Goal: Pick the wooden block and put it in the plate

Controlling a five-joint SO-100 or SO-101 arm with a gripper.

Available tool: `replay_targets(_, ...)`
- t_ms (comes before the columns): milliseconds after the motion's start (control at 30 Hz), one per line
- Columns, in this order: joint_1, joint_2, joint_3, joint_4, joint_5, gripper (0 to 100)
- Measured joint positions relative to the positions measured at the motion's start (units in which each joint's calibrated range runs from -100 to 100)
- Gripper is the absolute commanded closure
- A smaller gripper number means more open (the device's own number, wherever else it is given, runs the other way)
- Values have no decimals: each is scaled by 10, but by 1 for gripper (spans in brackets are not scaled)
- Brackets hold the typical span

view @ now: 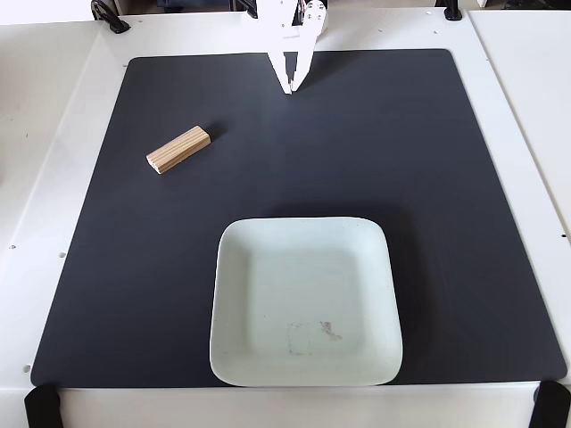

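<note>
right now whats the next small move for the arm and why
Probably swing toward the wooden block, left and nearer the camera in the fixed view, opening on the way. The gripper hangs empty at the mat's far edge with fingers together, and the block lies well clear of the plate.

- A lab-style robot test bench, not a home: a plain white table [53, 178].
- A black mat [428, 178] marks the work area.
- Black clamps [43, 407] grip the table's corners.

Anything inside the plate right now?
No object. The plate holds only a faint rectangular smudge. The wooden block lies apart on the black mat.
</note>
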Motion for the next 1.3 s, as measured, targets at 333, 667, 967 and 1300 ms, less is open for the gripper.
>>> replay_targets(333,1,0,0,0,0,99)
replay_targets(667,3,0,0,0,0,99)
replay_targets(967,56,125,-192,91,2,99)
replay_targets(1300,219,533,-586,135,-3,99)
